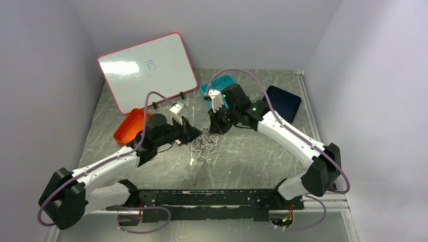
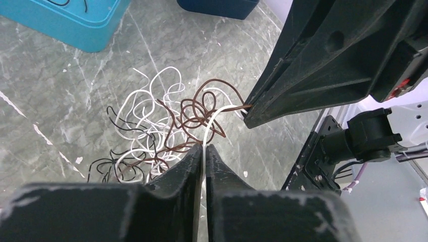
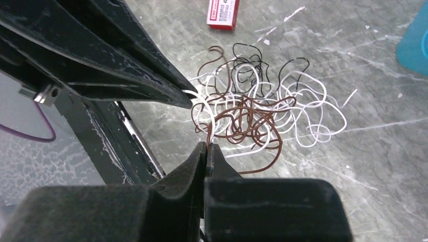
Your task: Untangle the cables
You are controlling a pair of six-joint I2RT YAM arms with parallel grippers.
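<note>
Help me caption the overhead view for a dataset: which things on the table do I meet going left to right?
In order: orange tray → tangle of cables → dark blue tray. The whiteboard and teal tray overlap others sideways, so I leave them out.

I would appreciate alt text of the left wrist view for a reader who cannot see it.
The left gripper, at the bottom edge, is shut on a white cable leading from a tangle of white, brown and black cables on a grey marbled table. The right gripper reaches in from the right, pinching a brown cable.
</note>
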